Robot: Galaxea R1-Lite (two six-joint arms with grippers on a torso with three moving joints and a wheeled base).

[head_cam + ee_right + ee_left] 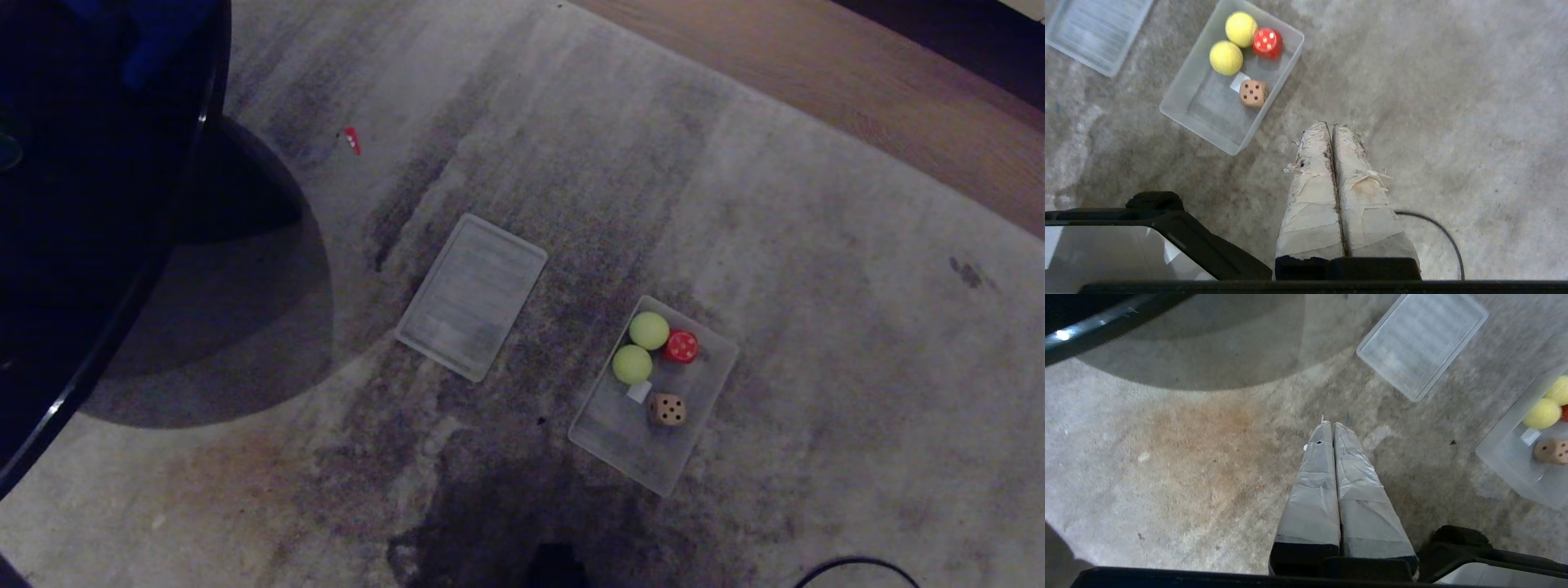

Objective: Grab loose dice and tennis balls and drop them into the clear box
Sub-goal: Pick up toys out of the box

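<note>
The clear box (617, 441) (1180, 109) (1502, 453) lies on the grey carpet. Inside it are two tennis balls (649, 330) (632, 364) (1241, 28) (1226, 57) (1542, 413), a red die (681, 345) (1267, 42) and a tan die (667, 409) (1253, 93) (1551, 451). My left gripper (1332, 424) hangs shut and empty over bare carpet, well short of the box. Shut and empty as well, my right gripper (1331, 124) hovers over carpet just past the box's near corner. Neither gripper shows in the head view.
The flat ribbed lid (472, 296) (1423, 343) (1096, 30) lies on the carpet to the left of the box. A dark round table (98, 220) fills the far left. Wooden floor (857, 73) borders the carpet at the back right. A black cable (1437, 232) curls near my right gripper.
</note>
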